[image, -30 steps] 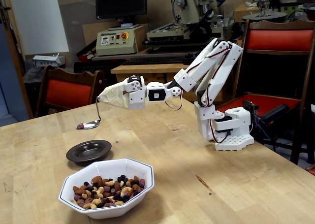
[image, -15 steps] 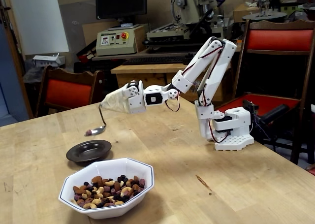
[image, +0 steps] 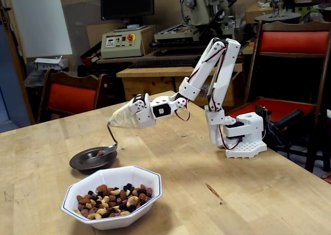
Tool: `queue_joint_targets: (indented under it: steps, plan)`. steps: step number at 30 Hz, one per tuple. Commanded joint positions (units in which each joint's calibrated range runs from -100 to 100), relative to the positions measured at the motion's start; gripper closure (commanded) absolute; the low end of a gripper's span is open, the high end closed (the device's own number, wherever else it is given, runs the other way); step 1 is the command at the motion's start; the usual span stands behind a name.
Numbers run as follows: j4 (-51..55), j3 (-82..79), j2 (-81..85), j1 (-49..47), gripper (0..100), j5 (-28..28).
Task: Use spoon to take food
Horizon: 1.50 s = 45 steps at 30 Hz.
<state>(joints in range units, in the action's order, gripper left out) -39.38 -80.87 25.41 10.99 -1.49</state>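
A small silver spoon (image: 109, 148) hangs from the tip of my gripper (image: 119, 122), with a beige cone-like wrapping hiding the fingers and the top of the handle. The gripper carries the spoon, so it is shut on it. The spoon's bowl rests low over a small dark plate (image: 81, 162), and one dark reddish piece of food (image: 100, 153) lies in it. More food (image: 114, 198), a mix of tan nuts and dark purple bits, fills a white octagonal bowl (image: 151, 182) in front of the plate.
The arm's white base (image: 240, 137) stands at the right of the wooden table (image: 217, 193). Red-cushioned chairs (image: 70, 96) stand behind the table's far edge, with workshop machines beyond them.
The arm has moved down. The spoon with its one piece has gone from hanging above the table to sitting over the dark plate.
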Motion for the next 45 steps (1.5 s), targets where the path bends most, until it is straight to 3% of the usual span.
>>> queue_joint_targets:
  steps: [1, 21, 28, 39, 45]
  plan:
    - [-0.6, 1.8, 0.6, 0.6, 95, 0.2]
    - [-0.1, 11.2, 0.0, 0.6, 95, 0.2]
    - [-0.7, 11.8, -12.4, 1.1, 95, 0.2]
    - [-0.9, 11.9, -13.3, 3.6, 95, 0.3]
    - [-0.9, 11.8, -13.3, 3.2, 95, 5.0]
